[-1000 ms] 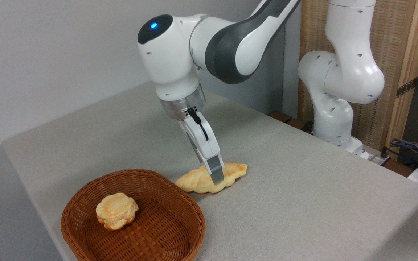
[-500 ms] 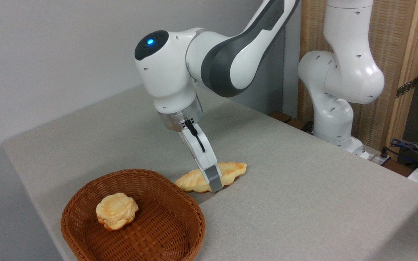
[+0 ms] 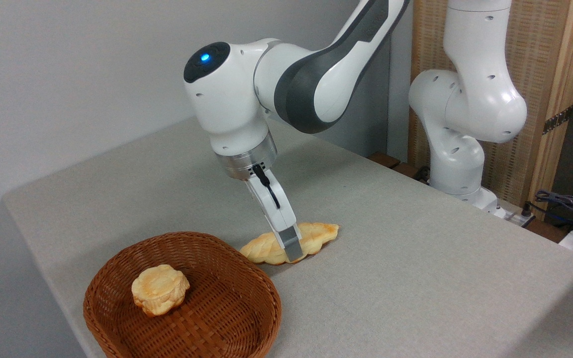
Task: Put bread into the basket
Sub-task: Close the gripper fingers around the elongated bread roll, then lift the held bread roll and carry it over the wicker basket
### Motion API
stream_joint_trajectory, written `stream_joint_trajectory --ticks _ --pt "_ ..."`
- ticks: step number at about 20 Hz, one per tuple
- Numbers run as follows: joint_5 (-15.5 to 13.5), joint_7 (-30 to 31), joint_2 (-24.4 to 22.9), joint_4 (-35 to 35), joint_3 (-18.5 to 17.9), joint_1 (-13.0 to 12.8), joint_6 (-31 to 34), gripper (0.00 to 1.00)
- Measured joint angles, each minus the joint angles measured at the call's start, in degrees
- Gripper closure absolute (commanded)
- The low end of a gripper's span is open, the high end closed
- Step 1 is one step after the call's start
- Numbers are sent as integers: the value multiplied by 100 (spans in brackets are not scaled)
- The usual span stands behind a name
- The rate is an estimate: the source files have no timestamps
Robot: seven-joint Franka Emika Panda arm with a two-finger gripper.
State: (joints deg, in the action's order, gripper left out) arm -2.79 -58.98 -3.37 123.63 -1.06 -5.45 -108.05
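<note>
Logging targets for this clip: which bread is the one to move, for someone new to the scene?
Find the wicker basket at the table's near left. Just right of its rim lies the braided loaf, under the gripper. It is long and flat, unlike the round bun inside the basket.

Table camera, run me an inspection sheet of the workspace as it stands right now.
Surface: grey cloth table, flat.
Job's things: braided bread on the table, outside the basket, near its rim.
Clutter: round bun in the basket.
Grippers: gripper down at the bread's middle; near finger in front of the loaf, far one hidden; grasp unclear.
Cables: a bundle at far right, off the table.
Surroundings: grey wall, woven screen.
</note>
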Motion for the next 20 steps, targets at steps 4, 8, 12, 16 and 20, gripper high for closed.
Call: stream_joint_trajectory --ticks 4,8,12,16,20 --pt "0 0 0 -21 0 0 -2 58" --pt "0 0 -12 -37 0 0 -2 58" --pt "0 0 -56 -115 0 0 125 58" --pt "-1 0 -219 -428 0 -1 609 58" --pt "-58 3 -465 -730 -1 -3 683 58"
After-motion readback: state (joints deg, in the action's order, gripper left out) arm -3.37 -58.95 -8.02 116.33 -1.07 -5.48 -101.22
